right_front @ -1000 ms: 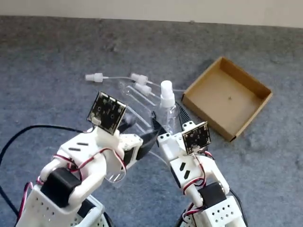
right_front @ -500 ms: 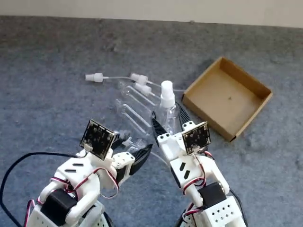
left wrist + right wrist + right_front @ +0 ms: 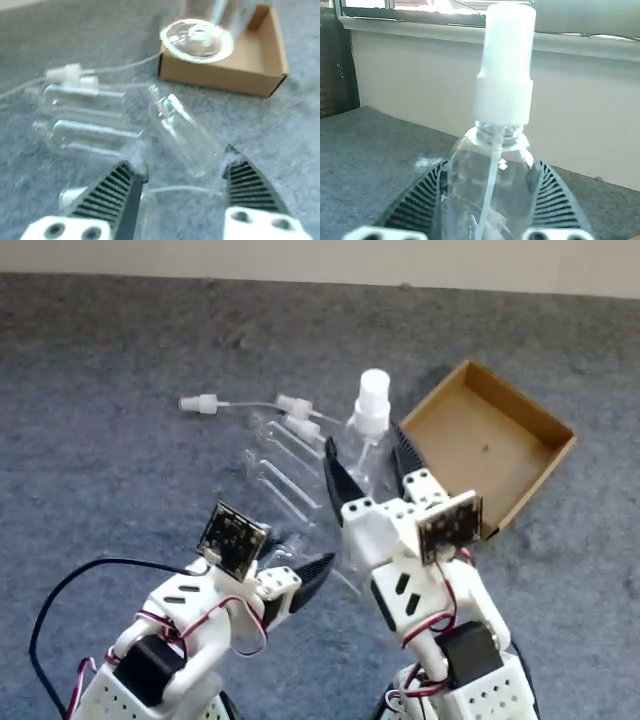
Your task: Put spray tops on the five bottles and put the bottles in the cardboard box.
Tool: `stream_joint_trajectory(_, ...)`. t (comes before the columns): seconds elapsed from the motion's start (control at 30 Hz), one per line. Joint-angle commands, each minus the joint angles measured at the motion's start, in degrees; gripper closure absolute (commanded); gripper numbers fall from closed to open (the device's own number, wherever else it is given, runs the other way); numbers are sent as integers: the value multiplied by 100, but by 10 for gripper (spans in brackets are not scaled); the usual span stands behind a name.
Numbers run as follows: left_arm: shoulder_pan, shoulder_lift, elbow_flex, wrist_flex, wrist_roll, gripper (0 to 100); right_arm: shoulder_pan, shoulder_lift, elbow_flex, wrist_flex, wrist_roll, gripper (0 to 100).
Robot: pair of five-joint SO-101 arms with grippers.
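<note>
Right hand [image 3: 366, 452] clamped on clear bottle [image 3: 489, 170], upright, white spray top [image 3: 373, 390] fitted, held off the desk [image 3: 120, 340] just beside cardboard box [image 3: 490, 455]. Left hand [image 3: 180, 162] apart over capless bottles [image 3: 85, 132] lying mid-desk.

Overhead view, close wrist views, sharing capped bottle [image 3: 365, 445]

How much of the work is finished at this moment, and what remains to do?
Done: one bottle has its spray top on. In hand: the right gripper holds that bottle upright, lifted near the cardboard box; no bottle is in the box yet. Left: the other bottles lie uncapped below the open left gripper, with loose spray tops nearby; all need capping and boxing.
</note>
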Motion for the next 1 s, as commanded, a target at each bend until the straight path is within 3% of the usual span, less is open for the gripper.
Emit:
stream_joint_trajectory(0.0, 479, -48, 4, -703, 141, 797, -119, 426, -743, 22, -70, 900)
stream_joint_trajectory(0.13, 505, -13, 57, -1503, 853, 797, -541, 435, -875, 31, -70, 900)
stream_joint_trajectory(0.33, 488, -22, 330, -2040, 870, 797, -752, 435, -866, 31, -70, 900)
stream_joint_trajectory(0.47, 127, -13, 549, -2453, 888, 797, -796, 426, -743, 303, -70, 900)
stream_joint_trajectory(0.97, -708, -57, 567, -2549, 1248, 797, -796, 426, -699, 558, -70, 900)
